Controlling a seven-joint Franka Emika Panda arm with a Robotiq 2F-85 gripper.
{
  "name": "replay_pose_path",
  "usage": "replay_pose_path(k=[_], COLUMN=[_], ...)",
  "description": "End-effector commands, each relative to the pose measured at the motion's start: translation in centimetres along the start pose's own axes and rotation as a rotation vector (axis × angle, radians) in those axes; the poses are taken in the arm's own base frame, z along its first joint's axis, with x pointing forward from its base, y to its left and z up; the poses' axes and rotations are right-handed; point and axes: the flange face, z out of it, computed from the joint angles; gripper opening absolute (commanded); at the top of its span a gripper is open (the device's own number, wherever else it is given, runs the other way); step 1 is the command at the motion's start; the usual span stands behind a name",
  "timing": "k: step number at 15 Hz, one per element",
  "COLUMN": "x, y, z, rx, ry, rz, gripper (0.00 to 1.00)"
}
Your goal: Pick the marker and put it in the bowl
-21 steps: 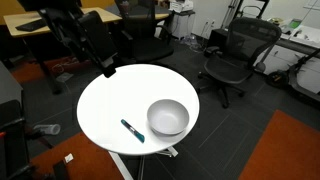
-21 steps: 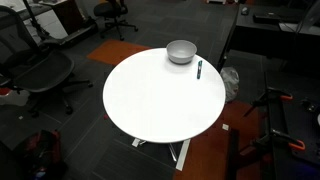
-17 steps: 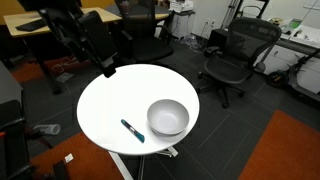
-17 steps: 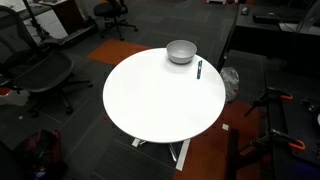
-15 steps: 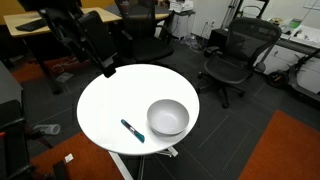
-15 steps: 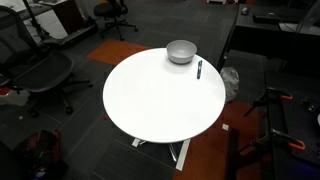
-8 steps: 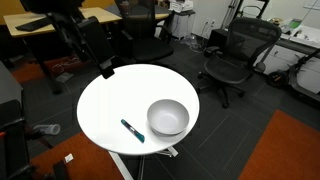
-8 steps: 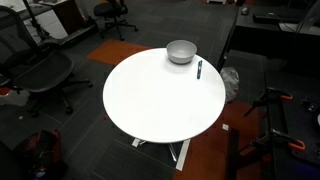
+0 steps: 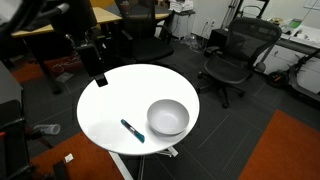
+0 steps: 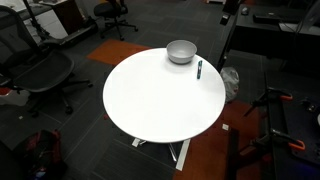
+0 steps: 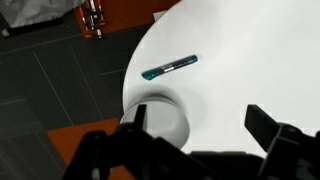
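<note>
The teal-blue marker (image 9: 132,130) with a dark end lies flat on the round white table (image 9: 110,105), near its edge and beside the light grey-white bowl (image 9: 168,117). Both also show in an exterior view, marker (image 10: 199,69) just beside bowl (image 10: 181,51). In the wrist view the marker (image 11: 170,67) lies beyond the bowl (image 11: 166,116). My gripper (image 9: 98,74) hangs above the table's far edge, well away from the marker. In the wrist view its fingers (image 11: 200,122) are spread apart and empty.
Black office chairs (image 9: 236,52) (image 10: 40,68) stand around the table on dark carpet with orange patches. Wooden desks (image 9: 105,15) lie behind my arm. A red object (image 11: 92,18) is on the floor off the table's edge.
My arm has swung, and the gripper has shifted a little sideways and lower over the table's far edge. The marker and the bowl have not moved.
</note>
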Motion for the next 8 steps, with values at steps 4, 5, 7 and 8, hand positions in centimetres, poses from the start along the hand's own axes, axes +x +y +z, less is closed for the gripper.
replay_pose_path(k=[4, 5, 7, 8], x=[-0.5, -0.5, -0.5, -0.5], y=[-1.4, -1.7, -2.3, -2.6], z=[3.3, 3.8, 5.1, 5.8], rx=[-0.002, -0.001, -0.005, -0.019], ry=[0.005, 0.006, -0.01, -0.025], rz=[0.363, 0.418, 0.521, 0.575], gripper=[1.0, 1.0, 1.0, 1.0])
